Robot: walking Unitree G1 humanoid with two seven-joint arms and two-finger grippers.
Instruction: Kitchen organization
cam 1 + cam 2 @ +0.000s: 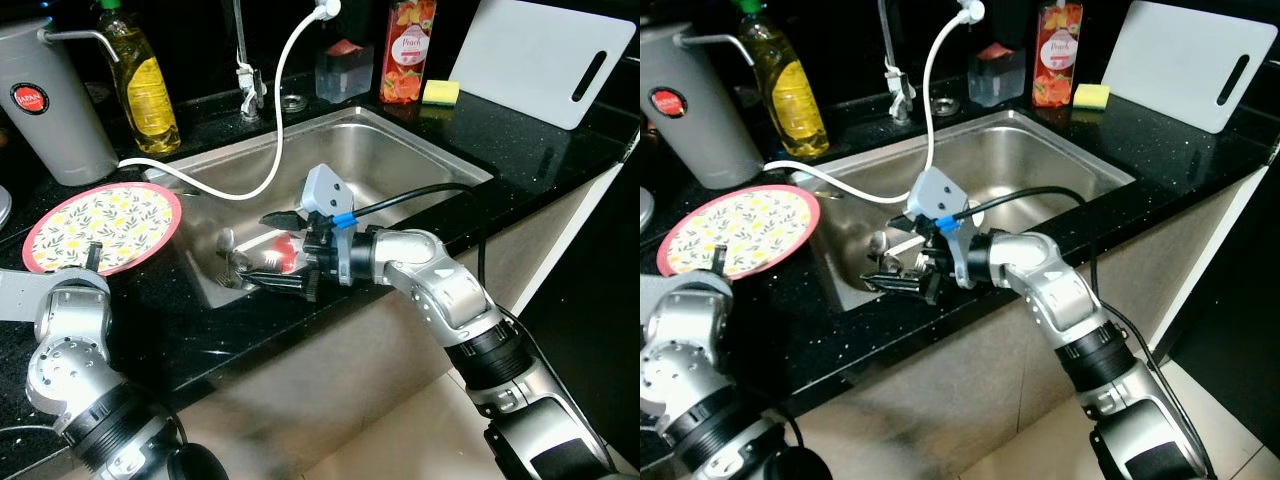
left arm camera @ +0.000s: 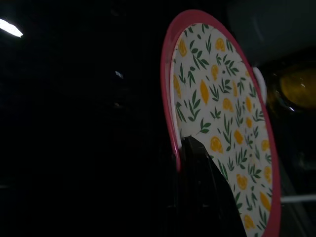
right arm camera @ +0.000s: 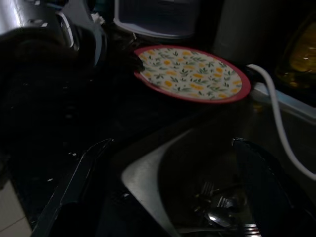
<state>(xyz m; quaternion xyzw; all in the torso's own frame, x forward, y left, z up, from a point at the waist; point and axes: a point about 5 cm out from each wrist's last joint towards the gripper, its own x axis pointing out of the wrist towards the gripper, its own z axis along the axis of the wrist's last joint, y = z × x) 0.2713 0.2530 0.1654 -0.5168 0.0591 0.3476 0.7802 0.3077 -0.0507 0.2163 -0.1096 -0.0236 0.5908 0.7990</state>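
Right gripper (image 1: 272, 250) hides sink (image 1: 420, 150) cutlery (image 3: 222, 217) — dim (blurred).

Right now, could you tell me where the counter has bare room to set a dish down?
The black counter between the sink and the white cutting board is free. The strip in front of the floral plate is bare too. Behind the sink it is crowded: soap bottle, faucet, peach bottle, sponge.

Read "JAPAN" on a round red badge (image 1: 29, 99) on the grey jug (image 1: 55, 105), far left; "Peach" on the red carton (image 1: 406, 50), behind the sink.
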